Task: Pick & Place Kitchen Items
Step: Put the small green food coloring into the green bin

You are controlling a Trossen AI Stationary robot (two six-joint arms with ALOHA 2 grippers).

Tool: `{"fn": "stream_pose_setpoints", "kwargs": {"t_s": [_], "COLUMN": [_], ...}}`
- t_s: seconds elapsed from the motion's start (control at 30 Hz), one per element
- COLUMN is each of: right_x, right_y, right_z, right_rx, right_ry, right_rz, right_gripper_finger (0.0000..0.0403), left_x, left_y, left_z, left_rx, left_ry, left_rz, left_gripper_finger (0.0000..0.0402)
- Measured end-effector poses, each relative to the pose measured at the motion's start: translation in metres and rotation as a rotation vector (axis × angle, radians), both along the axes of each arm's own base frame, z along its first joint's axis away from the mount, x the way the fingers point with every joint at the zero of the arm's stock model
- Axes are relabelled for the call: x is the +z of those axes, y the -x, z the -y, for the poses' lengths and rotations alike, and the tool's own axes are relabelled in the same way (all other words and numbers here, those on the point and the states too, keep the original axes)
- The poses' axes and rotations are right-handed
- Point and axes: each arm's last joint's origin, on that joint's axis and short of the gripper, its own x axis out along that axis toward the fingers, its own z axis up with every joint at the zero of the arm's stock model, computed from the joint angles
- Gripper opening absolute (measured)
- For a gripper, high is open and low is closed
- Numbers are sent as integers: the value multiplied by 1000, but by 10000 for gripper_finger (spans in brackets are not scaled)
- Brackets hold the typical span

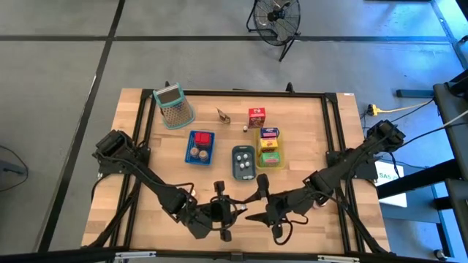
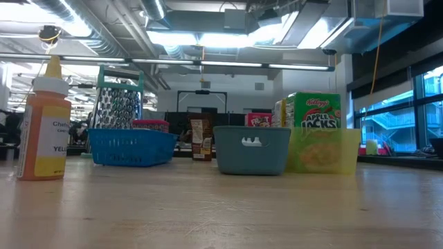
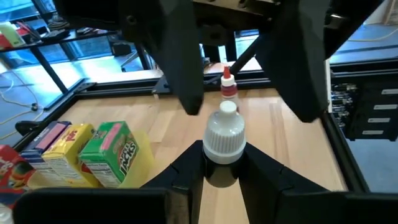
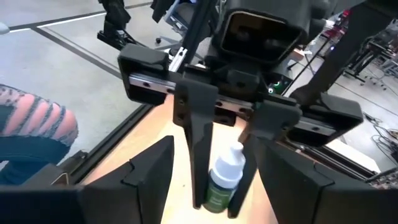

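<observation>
My left gripper [image 3: 222,163] is shut on a small bottle [image 4: 225,177] with a white cap [image 3: 225,132] and a green label, near the table's near edge [image 1: 235,210]. My right gripper [image 4: 214,144] faces it from the right [image 1: 256,201]. It is partly open, with its fingers standing apart on either side of the bottle. A red-capped bottle [image 3: 229,84] stands on the wood beyond. Cartons sit in the yellow tray [image 1: 269,148], and a red carton [image 1: 256,117] stands behind it. My left gripper pinches the bottle's body just under the white cap [image 3: 222,177] between its two fingers [image 4: 198,158]. The fingers come roughly level from the table's left. The bottle stands upright in the hold. Its base is clear of the table.
The blue tray [image 1: 199,146] holds a red carton and brown round pieces. The grey-blue tray [image 1: 243,161] holds white round pieces. The mesh grater [image 1: 174,107] and a small brown carton [image 1: 223,115] stand toward the far edge. An orange squeeze bottle [image 2: 43,121] shows in the low view.
</observation>
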Motion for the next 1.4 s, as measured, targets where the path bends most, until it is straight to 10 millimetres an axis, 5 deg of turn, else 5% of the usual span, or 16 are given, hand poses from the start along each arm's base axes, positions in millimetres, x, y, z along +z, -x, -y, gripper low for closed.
{"fn": "stream_pose_setpoints", "kwargs": {"t_s": [0.53,0.93,1.4], "right_x": [14,6,-17], "right_y": [4,10,-4], "right_z": [1,0,-16], "right_rx": [-38,72,178], "right_ry": [27,89,311], "right_rz": [-188,-288,-231], "right_gripper_finger": [227,226,190], "left_x": [-10,-16,-9], "left_y": [1,-21,-39], "left_z": [-4,-34,-57], "left_rx": [-50,-296,-527], "left_ry": [137,425,562], "left_rz": [-102,-279,-279], "left_gripper_finger": [81,81,81]}}
